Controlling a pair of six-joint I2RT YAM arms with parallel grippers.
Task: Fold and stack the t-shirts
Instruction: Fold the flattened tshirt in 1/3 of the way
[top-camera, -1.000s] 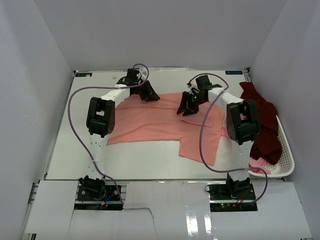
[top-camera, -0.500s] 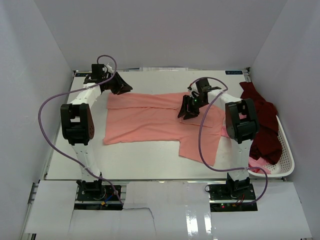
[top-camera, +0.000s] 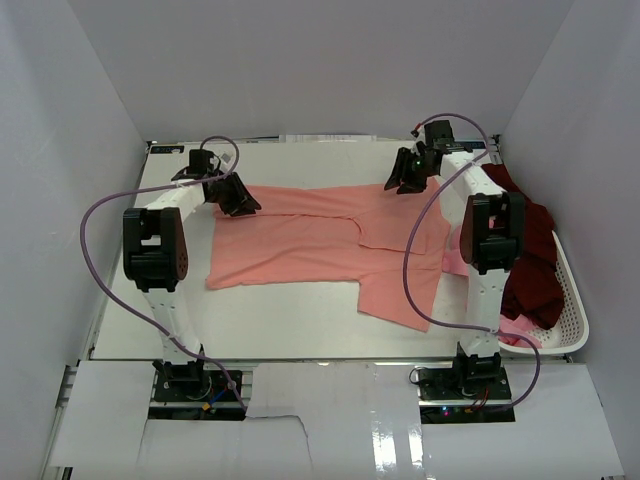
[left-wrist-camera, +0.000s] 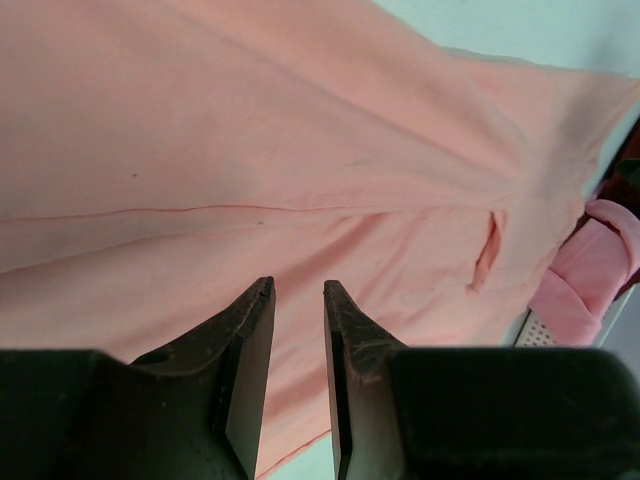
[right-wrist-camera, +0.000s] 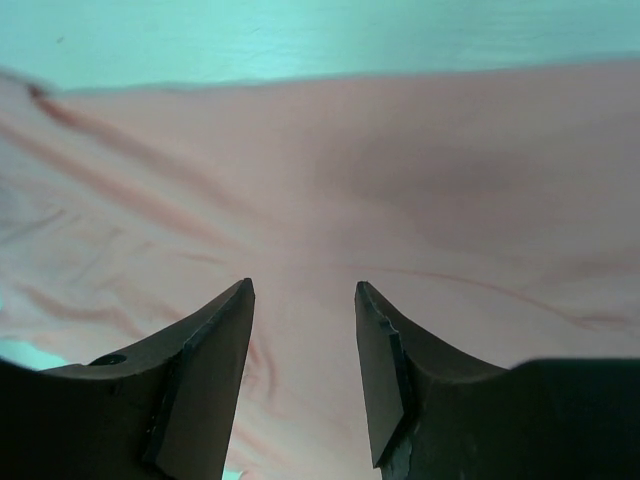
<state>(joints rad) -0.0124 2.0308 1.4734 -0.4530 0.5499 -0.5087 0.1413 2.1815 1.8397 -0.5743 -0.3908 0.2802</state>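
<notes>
My left gripper (top-camera: 235, 196) and right gripper (top-camera: 407, 177) hover empty, jaws apart, over the far corners of the salmon shirt (top-camera: 310, 245), partly folded on the table (top-camera: 280, 315) with its long axis running between them.

Salmon-pink t-shirt (top-camera: 320, 245) plain. Dark maroon t-shirt (top-camera: 530, 260) plain. Lighter pink t-shirt (top-camera: 510, 327) plain. Basket (top-camera: 572, 300) white, slotted. Surface (top-camera: 280, 320) white. Left claw (left-wrist-camera: 298, 285), right claw (right-wrist-camera: 303, 285) black. Cables (top-camera: 100, 215) purple.

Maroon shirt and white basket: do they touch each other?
Touching. The top view shows the maroon shirt heaped inside the white basket, resting against its wall.
</notes>
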